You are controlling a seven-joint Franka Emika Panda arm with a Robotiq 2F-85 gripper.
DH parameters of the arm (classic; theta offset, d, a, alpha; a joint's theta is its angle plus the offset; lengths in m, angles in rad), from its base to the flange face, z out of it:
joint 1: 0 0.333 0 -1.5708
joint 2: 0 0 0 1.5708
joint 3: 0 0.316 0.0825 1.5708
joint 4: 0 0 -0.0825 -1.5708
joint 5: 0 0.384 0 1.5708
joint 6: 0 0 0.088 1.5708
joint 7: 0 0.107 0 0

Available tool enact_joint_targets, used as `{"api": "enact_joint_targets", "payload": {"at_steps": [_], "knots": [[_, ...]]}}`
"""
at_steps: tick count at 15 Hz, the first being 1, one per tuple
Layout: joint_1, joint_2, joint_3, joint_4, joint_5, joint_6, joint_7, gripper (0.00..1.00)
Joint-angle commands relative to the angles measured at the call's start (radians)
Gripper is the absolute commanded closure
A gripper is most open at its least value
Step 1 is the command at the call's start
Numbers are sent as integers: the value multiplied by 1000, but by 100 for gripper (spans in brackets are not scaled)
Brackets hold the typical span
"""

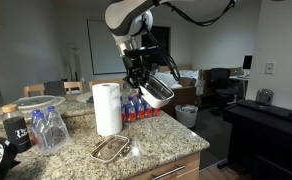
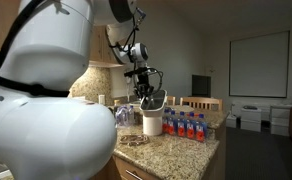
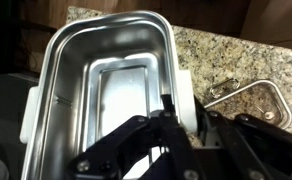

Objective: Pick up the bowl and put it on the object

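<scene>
My gripper is shut on the rim of the white rounded-square bowl and holds it tilted in the air above the granite counter, to the right of the paper towel roll. In the wrist view the bowl fills the left of the frame, greyish inside, with the fingers clamped over its right wall. The flat oval tray with a thin silver rim lies on the counter near its front edge, below and left of the bowl. It also shows in the wrist view and in an exterior view.
A row of small bottles with red and blue labels stands behind the roll. Clear plastic bottles, a dark capped bottle and a wide pale lidded dish are at the counter's far left. The counter edge drops off in front.
</scene>
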Motion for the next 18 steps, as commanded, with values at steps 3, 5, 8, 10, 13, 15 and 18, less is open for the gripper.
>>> {"api": "enact_joint_targets", "payload": {"at_steps": [3, 5, 8, 10, 13, 15, 18], "knots": [[23, -26, 51, 12, -112, 77, -158, 95], [38, -6, 68, 48, -154, 65, -217, 95], [65, 11, 95, 90, -204, 52, -310, 95], [88, 21, 115, 113, -231, 55, -366, 95], [121, 23, 143, 129, -271, 71, -445, 95], [143, 26, 160, 141, -298, 82, -496, 95], [177, 29, 188, 151, -334, 103, -569, 95]]}}
